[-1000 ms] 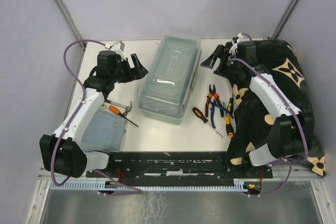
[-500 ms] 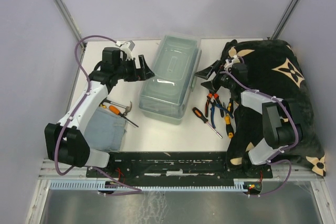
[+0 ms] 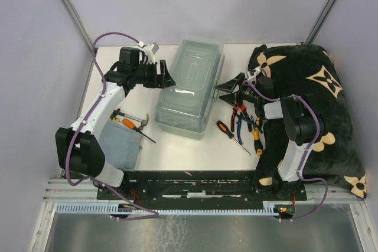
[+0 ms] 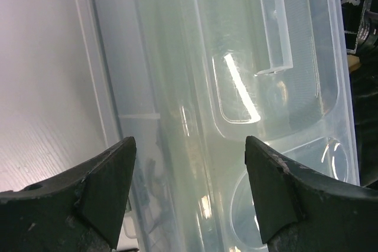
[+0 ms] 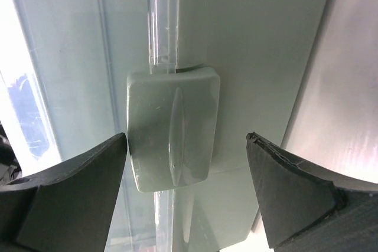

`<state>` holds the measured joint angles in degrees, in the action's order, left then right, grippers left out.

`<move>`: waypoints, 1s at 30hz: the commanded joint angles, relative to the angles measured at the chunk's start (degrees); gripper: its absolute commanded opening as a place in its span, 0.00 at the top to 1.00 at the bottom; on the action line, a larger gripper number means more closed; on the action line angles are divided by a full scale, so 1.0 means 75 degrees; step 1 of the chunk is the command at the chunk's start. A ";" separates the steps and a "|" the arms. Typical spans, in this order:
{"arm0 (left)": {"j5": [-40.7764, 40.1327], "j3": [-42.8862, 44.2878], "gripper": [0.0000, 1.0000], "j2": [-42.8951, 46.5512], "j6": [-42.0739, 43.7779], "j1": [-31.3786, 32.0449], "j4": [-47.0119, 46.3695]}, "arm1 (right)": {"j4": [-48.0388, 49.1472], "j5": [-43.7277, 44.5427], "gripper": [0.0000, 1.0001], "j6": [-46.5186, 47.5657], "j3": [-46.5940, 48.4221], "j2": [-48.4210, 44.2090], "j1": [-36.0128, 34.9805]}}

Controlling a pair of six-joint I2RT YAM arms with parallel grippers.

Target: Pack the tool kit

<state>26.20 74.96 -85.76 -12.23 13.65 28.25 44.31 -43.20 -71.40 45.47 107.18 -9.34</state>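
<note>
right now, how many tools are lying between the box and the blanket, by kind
pliers: 2
screwdrivers: 2
total: 4

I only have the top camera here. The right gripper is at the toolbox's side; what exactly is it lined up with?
Observer: In the right wrist view, the right gripper faces a pale grey-green latch on the toolbox, centred between its open jaws.
Operator: Are the jaws touching it?
Observer: One jaw stands clearly apart. The other lines up with the latch's edge, so I cannot tell whether it touches.
Operator: And the left side?
Observer: In the left wrist view, the left gripper is open, aimed at the long edge of the translucent lid, holding nothing.
</note>
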 commanded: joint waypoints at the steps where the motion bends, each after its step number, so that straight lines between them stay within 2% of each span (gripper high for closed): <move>1: -0.0212 0.0329 0.21 -0.0464 0.1385 0.0061 0.0928 | 0.1968 -0.0810 0.10 -0.0291 0.0016 0.0282 -0.0154; 7: 0.0065 0.0498 0.27 -0.1086 0.2070 0.0068 0.1067 | 0.1303 -0.1200 0.09 0.0700 0.0114 0.0297 -0.0169; 14: -0.0349 0.1426 0.14 -0.1669 0.2278 0.0073 0.1217 | -0.0168 -0.1228 0.08 0.1893 0.0195 0.0170 -0.0172; 18: -0.0504 0.2023 0.14 -0.2163 0.2198 0.0066 0.1452 | -0.0501 -0.1120 0.07 0.2130 0.0202 0.0059 -0.0168; 20: -0.0088 0.2182 0.18 -0.2350 0.2202 0.0067 0.1506 | -0.0665 -0.1074 0.07 0.2238 0.0245 -0.0008 -0.0169; 24: 0.0535 0.2209 0.38 -0.2575 0.2722 0.0103 0.1615 | -0.1016 -0.1062 0.06 0.2520 0.0316 -0.0116 -0.0144; 27: 0.0598 0.2014 0.46 -0.2528 0.3332 0.0164 0.1767 | -0.1078 -0.1059 0.05 0.2624 0.0323 -0.0129 -0.0077; 30: 0.0624 0.1761 0.54 -0.2406 0.3730 0.0193 0.1744 | -0.0606 -0.1501 0.04 0.2516 0.0358 0.0019 0.0007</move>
<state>31.64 92.53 -101.60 3.73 13.72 33.43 39.38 -50.61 -55.92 47.37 106.96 -9.37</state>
